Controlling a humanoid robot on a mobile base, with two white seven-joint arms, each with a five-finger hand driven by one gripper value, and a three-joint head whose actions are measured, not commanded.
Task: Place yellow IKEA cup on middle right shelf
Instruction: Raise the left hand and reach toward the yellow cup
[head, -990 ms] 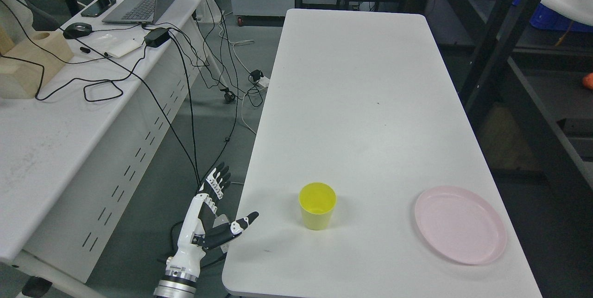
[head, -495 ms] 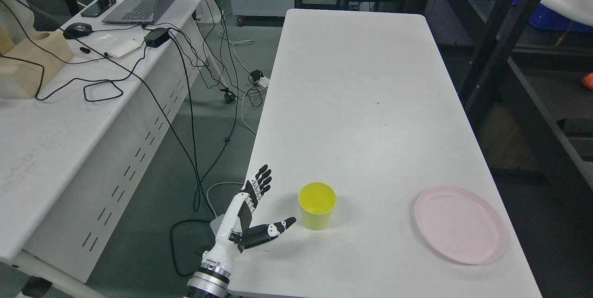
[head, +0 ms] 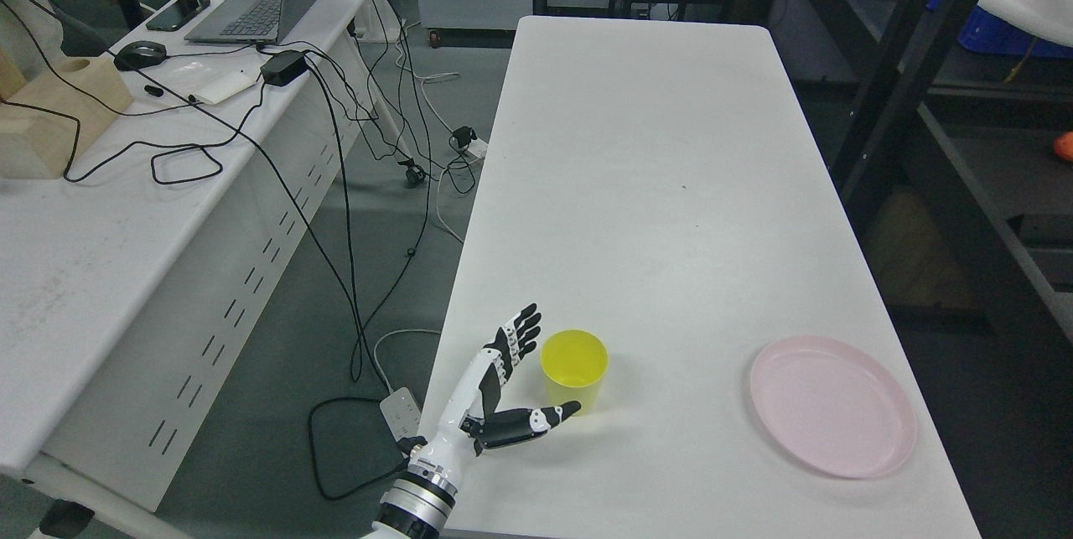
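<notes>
Flanking the yellow cup (head: 574, 371) — left hand (head: 503, 392), fingers (head: 521, 329) spread.

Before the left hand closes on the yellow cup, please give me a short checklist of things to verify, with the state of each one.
1. Yellow cup stands upright on the white table: ok.
2. Left hand is open, fingers spread: ok.
3. Cup sits between thumb and fingers: ok, thumb in front of the cup, fingers at its left side.
4. Hand already touches the cup: cannot tell.
5. Space around the cup is free: ok, the pink plate lies well apart to the right.
6. Middle right shelf is ready for the cup: cannot tell, only part of a dark rack shows.
</notes>
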